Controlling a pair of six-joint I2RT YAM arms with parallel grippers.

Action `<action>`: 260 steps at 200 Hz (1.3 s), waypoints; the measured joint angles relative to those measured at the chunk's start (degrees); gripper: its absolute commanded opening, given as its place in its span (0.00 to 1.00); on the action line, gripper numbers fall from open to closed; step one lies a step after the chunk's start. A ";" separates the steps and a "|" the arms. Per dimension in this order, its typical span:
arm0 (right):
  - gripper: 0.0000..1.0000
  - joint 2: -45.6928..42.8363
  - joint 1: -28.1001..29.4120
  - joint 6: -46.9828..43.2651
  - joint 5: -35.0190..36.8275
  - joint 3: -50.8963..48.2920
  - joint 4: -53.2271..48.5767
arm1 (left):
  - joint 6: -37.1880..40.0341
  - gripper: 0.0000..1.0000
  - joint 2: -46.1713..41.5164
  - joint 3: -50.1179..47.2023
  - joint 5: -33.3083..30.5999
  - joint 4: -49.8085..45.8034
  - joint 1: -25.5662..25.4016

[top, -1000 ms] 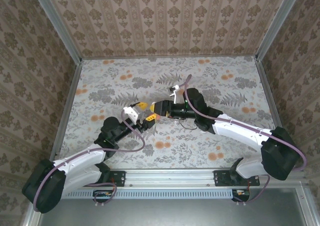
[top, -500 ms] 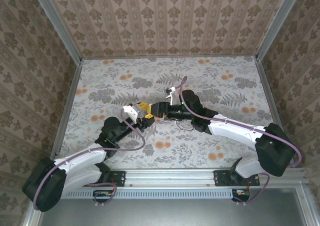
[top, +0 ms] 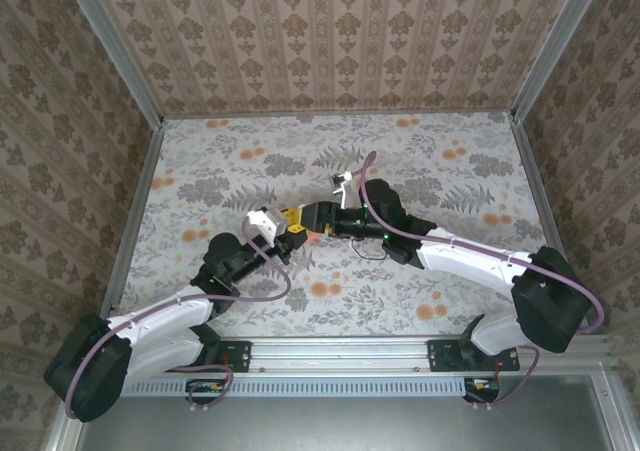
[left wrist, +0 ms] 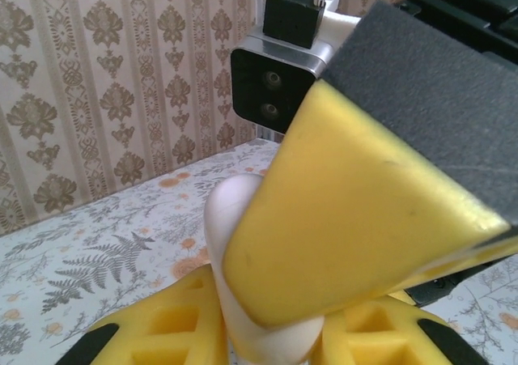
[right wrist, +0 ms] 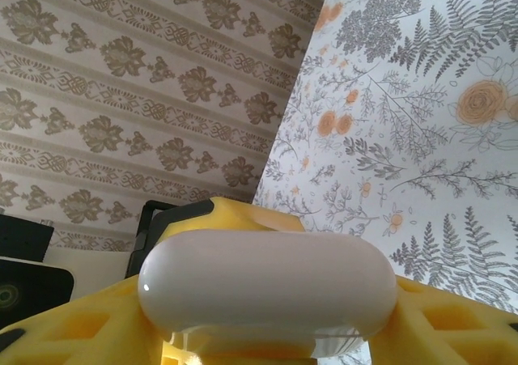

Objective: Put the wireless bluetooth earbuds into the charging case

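The left gripper (top: 290, 229) has closed its fingers onto the white case (right wrist: 267, 288). The right gripper (top: 308, 221) flanks the case too, though I can't tell if it grips. It looks like a handover.

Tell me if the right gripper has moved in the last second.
Yes. The right gripper shifted slightly left, toward the table's left rail.
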 measured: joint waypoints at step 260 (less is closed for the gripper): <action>0.77 -16.65 -11.76 -60.43 -17.79 1.84 -22.99 | -11.26 0.17 0.17 0.70 20.48 5.73 10.21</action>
